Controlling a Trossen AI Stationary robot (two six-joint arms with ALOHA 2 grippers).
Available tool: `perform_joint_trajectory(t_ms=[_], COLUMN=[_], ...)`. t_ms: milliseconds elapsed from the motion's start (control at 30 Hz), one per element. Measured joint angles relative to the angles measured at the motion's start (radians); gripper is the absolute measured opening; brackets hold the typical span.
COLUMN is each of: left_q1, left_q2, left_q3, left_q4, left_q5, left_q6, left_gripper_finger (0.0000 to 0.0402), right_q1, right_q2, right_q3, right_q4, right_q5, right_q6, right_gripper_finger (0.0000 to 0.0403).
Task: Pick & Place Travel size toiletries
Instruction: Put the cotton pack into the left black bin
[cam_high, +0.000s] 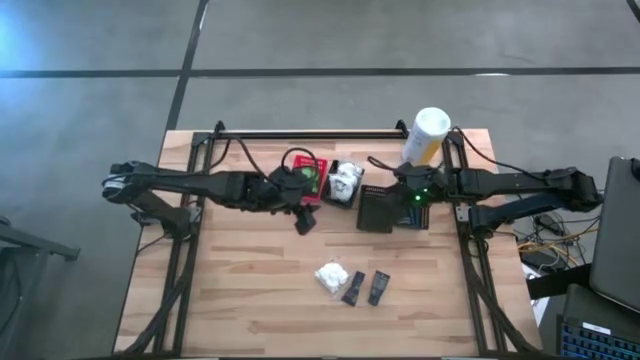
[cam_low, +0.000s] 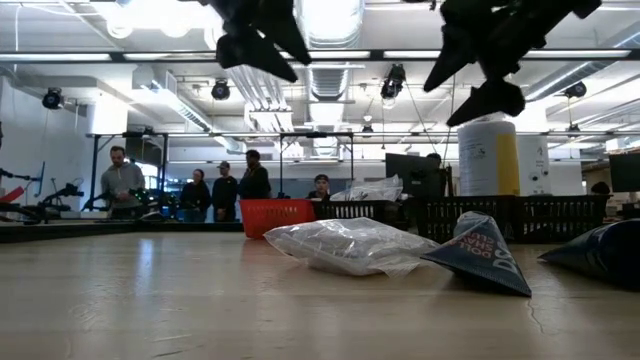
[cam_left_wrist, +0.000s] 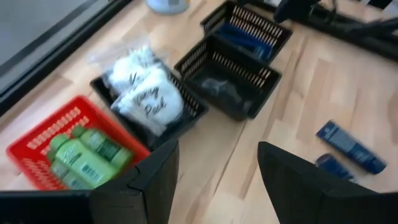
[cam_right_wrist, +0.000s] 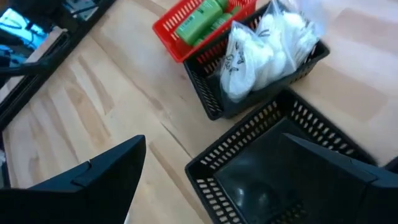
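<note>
On the table's far half: four slotted baskets in a row.
Red basket (cam_high: 309, 176): green bottles (cam_left_wrist: 87, 152) inside.
Next black basket (cam_left_wrist: 186, 102): white pouches (cam_left_wrist: 146, 93) piled in it.
Third black basket (cam_left_wrist: 233, 78): something dark inside (too blurred to name).
Near side of the table: one white pouch (cam_high: 331, 276) and two dark squeeze tubes (cam_high: 365, 288), lying loose.
Left gripper (cam_high: 304, 222): raised just beside the red basket, fingers spread, holding nothing.
Right gripper (cam_right_wrist: 249, 180): above the black baskets, fingers apart, nothing between them.
Canister (cam_high: 427, 135): upright at the far right.
</note>
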Motion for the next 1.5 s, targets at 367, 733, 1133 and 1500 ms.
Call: perform_joint_trajectory(t_ms=[367,733,1133,1500], left_q1=[0.002,0.002,0.006,-0.107], left_q2=[-0.034,-0.057,-0.045,-0.019], left_q3=[-0.01,-0.01,-0.096,-0.263], left_q4=[-0.271,-0.267,-0.078,0.104], left_q5=[0.0,0.065,0.096,0.198], left_q6=[0.015,0.214,0.034,-0.535], left_gripper_finger=[0.0222,0.0222,0.0222,0.0222], right_q1=[0.041,0.055,0.055,0.043], right_q2=[0.241,0.279,0.261,0.249], right_q3=[0.001,0.002,0.002,0.002], right_q4=[0.244,0.246,0.197,0.106], right_q5=[-0.02,-0.052,-0.279,-0.315], right_q6=[0.201,0.341,0.039,-0.299], right_gripper_finger=[0.0364,0.0364,0.0364,0.0364])
